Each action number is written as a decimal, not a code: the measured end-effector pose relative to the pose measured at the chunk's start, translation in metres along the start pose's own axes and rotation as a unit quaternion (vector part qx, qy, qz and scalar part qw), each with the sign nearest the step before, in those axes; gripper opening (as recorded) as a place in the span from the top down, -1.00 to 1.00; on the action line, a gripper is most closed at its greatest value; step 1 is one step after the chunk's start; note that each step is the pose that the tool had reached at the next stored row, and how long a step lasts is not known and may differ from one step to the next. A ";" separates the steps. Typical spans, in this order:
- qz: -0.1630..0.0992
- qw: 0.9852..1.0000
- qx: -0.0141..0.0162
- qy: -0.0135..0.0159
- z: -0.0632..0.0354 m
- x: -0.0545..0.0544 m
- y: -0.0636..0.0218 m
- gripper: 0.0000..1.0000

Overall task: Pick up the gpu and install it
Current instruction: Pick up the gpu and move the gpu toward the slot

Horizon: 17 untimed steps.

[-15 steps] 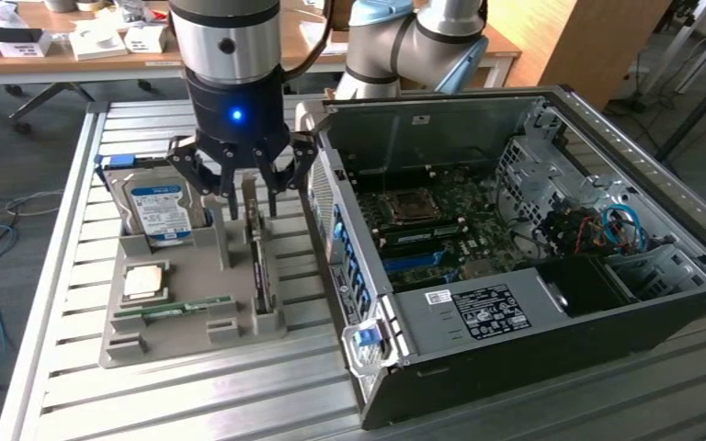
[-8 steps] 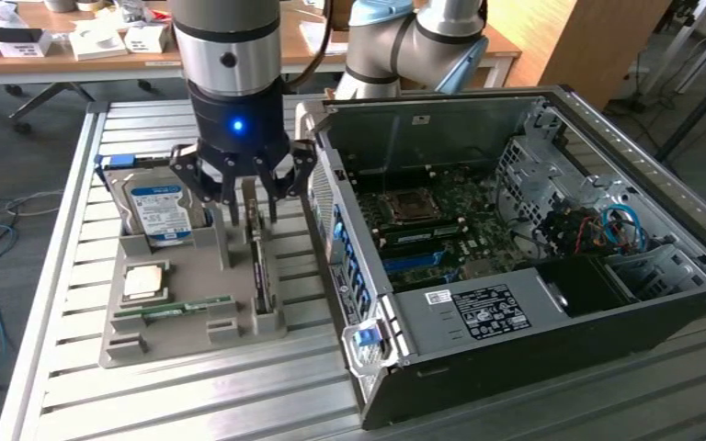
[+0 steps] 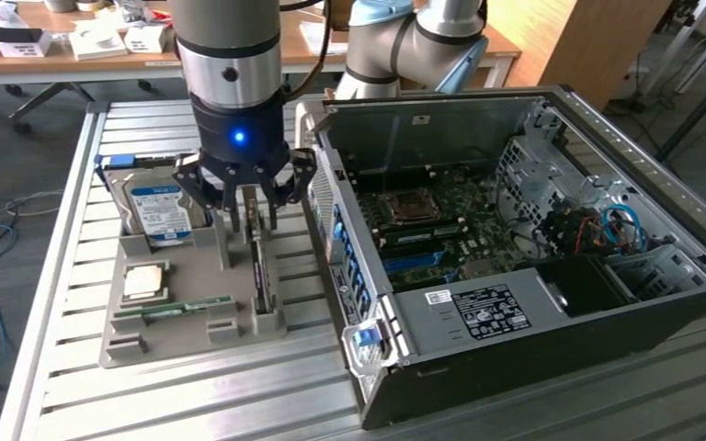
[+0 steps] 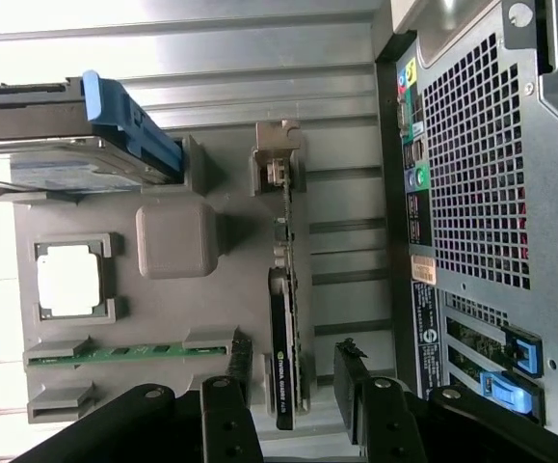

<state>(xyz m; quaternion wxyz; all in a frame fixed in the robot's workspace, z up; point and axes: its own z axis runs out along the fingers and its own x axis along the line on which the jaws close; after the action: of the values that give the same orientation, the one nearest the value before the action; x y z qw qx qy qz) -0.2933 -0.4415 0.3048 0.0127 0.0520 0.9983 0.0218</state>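
The gpu [image 3: 258, 268] stands on its edge in a slot of the grey holder [image 3: 194, 342], a thin dark card with a pale bracket end. My gripper [image 3: 250, 216] hangs straight above it, open, one finger on each side of the card's upper edge. In the wrist view the gpu [image 4: 284, 333] runs lengthwise between the two dark fingertips [image 4: 240, 359], which stand apart from it without touching. The open computer case [image 3: 513, 257] lies right beside the holder, its motherboard [image 3: 439, 220] exposed.
The holder also carries a silver hard drive [image 3: 161, 213] with a blue-white label, a square processor [image 3: 144, 278] and a green memory stick [image 3: 187, 306]. The case's rear panel [image 4: 491, 174] sits close to the gpu. Everything rests on a slatted aluminium table [image 3: 206, 395].
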 end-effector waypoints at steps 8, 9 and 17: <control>0.000 1.000 0.000 0.000 0.0005 -0.003 0.0003 0.05; 0.000 1.000 0.000 0.000 0.0008 -0.003 0.0003 0.05; 0.000 1.000 0.000 0.000 0.0131 -0.003 -0.0003 0.05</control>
<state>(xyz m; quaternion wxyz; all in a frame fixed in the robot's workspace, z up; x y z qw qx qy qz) -0.2904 -0.4415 0.2918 0.0128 0.0520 0.9983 0.0219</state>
